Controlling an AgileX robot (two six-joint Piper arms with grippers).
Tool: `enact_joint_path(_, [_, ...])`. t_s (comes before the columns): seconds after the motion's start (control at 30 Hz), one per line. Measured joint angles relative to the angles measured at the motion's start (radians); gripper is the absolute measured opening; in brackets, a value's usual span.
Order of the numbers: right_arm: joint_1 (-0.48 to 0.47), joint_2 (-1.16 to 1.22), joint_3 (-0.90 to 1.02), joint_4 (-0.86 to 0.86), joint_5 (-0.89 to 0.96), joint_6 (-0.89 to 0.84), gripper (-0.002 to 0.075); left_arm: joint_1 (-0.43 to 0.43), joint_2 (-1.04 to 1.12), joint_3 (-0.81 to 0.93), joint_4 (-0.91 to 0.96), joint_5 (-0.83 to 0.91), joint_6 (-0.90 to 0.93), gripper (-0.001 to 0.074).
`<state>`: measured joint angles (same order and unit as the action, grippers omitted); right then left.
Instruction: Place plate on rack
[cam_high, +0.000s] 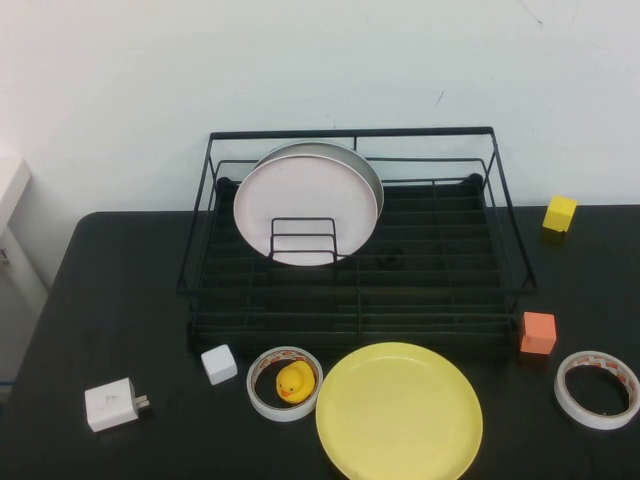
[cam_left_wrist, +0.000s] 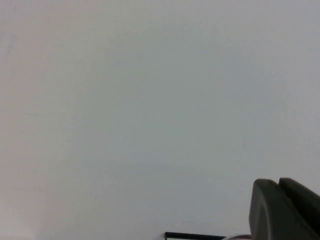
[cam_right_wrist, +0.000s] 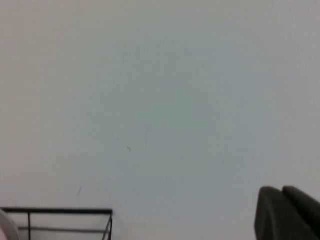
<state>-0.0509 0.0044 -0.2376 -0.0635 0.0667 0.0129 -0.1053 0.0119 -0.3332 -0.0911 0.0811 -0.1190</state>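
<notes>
Just duck-in-tape (cam_high: 285, 384) beside plate (cam_high: 399, 413).

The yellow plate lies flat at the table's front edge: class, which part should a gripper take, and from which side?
Probably the yellow plate by its shallow rim, from its right, where nothing crowds it; the tape roll sits on its left. Only a dark corner of the left gripper and the right gripper shows, both raised facing the wall.
</notes>
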Motion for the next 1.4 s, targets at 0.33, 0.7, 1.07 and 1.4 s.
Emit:
enact_joint_path(0.33, [0.000, 0.306, -0.188, 0.148, 0.353, -0.037, -0.0002, 0.000, 0.132, -0.082, 0.137, 0.132, 0.011, -0.0001])
enact_joint_path(0.7, [0.000, 0.748, -0.194, 0.780, 0.572, -0.691, -0.0002, 0.000, 0.144, -0.003, 0.038, 0.462, -0.232, -0.0001])
enact_joint_path(1.07, [0.081, 1.288, -0.199, 1.580, 0.546, -1.336, -0.0002, -0.045, 0.144, -0.003, 0.038, 0.462, -0.308, -0.0001])
enact_joint_path(1.4, [0.371, 1.659, -0.210, 1.761, 0.273, -1.537, -0.0002, -0.062, 0.144, -0.003, 0.038, 0.464, -0.322, -0.0002])
